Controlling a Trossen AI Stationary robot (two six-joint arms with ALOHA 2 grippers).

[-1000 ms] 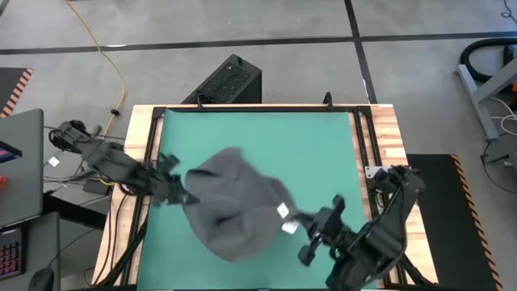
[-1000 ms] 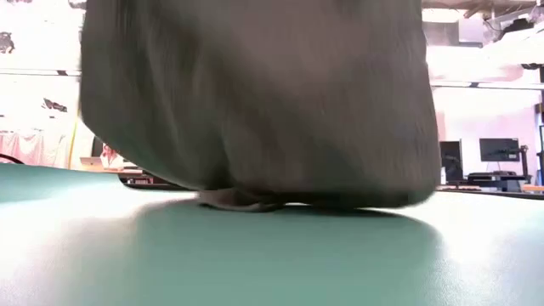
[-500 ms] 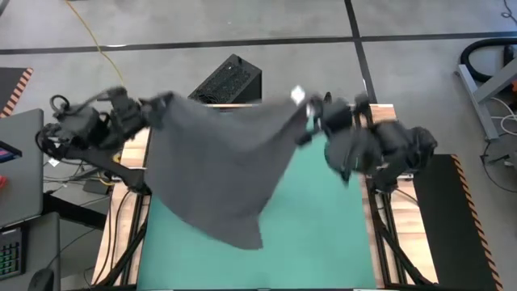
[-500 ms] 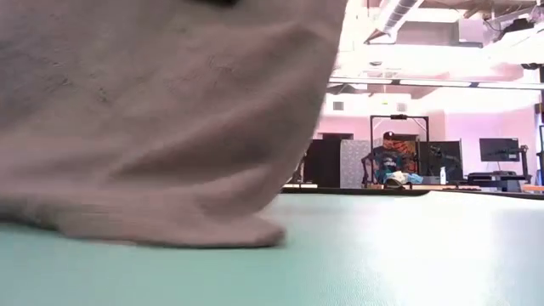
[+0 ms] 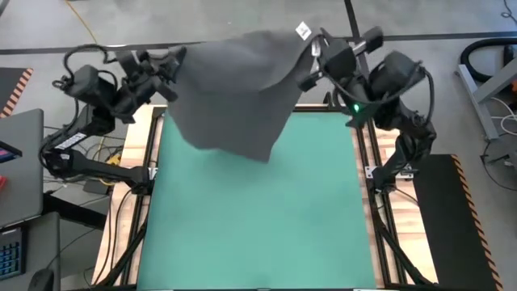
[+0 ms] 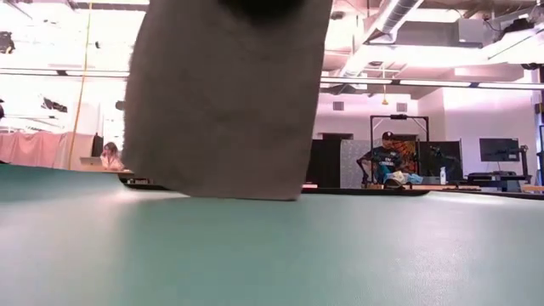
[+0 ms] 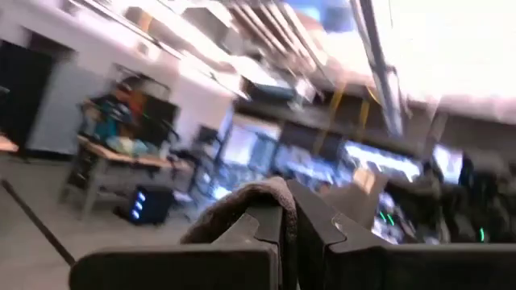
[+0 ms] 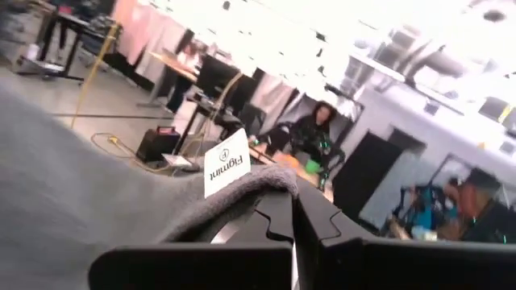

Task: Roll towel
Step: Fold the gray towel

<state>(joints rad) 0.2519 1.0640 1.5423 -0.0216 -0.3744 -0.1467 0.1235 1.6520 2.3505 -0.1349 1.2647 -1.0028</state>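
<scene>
the left gripper (image 5: 176, 58) is raised over the far left corner of the table, its fingers (image 7: 270, 229) pinched together on one corner of the dark grey towel (image 5: 234, 89). in the left wrist view a fold of the cloth bulges out just beyond the closed fingertips, with the blurred room behind.

the towel hangs stretched between the two arms, lifted off the green mat (image 5: 258, 210). in the high view its top edge runs from the left gripper across to the right one, and the loose lower part droops to a point over the far half of the mat. in the low view the cloth hangs as a broad dark sheet, its bottom edge clear of the mat surface. a small white tag (image 5: 303, 31) sticks up at the towel's edge just beside the right gripper.

the right gripper (image 5: 315, 50) is raised over the far right corner of the table, clamped shut on the towel's other corner. in the right wrist view the cloth wraps over its fingers (image 8: 278, 211) and the tag stands just beside them, with printed lettering on it.

beyond the table, in the low view, a person (image 6: 387, 161) sits at a desk on the right.
</scene>
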